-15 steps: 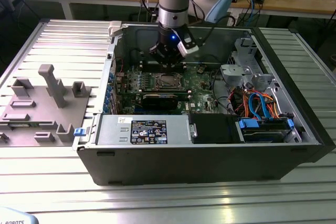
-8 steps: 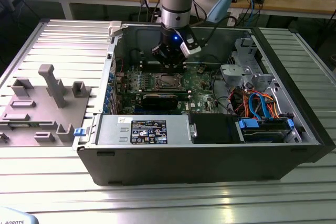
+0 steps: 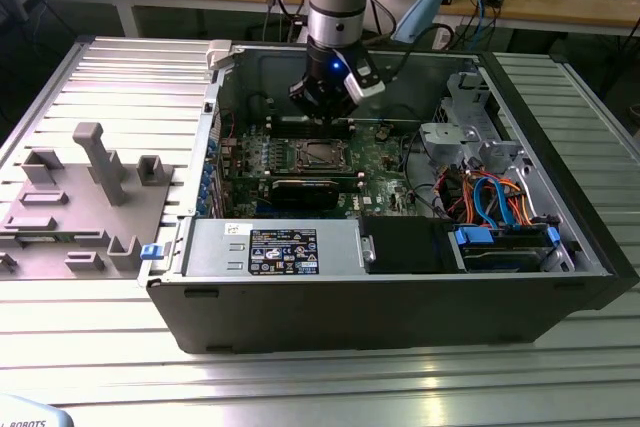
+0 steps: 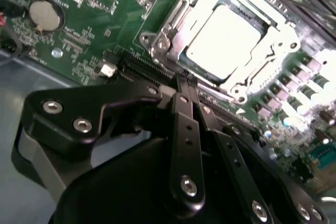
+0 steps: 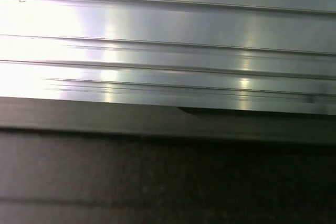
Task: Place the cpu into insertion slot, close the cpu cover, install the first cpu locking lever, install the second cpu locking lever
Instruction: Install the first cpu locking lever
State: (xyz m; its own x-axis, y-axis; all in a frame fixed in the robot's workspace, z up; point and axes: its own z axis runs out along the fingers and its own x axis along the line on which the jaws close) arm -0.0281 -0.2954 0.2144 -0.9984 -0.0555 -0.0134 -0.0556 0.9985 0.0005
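On the exterior view's left, a grey holder tray (image 3: 70, 237) is sitting on the ribbed metal table (image 3: 320, 387), with grey blocks and posts standing up on it. Just beside it, the open computer case (image 3: 400, 297) is lying on the table with its big side open. Inside the case, a silver box with a sticker (image 3: 270, 250) is sitting along the near wall. Behind it the green board (image 3: 375, 162) is lying flat. The insertion slot (image 3: 322, 155) is sitting in the middle of that board.

In the second wrist view, the cpu (image 4: 223, 36) is lying in the slot, shining bright. The cpu cover (image 4: 173, 30) is lying down flat around it. A round silver battery (image 4: 46, 14) is sitting on the board well apart from it.

The gripper (image 3: 325, 107) is hanging just above the far edge of the slot. In the second wrist view its fingers (image 4: 185, 85) are pressing together, holding nothing.

On the exterior view's right, a metal cage (image 3: 465, 127) and blue and orange wires (image 3: 500, 202) are filling that end of the case.
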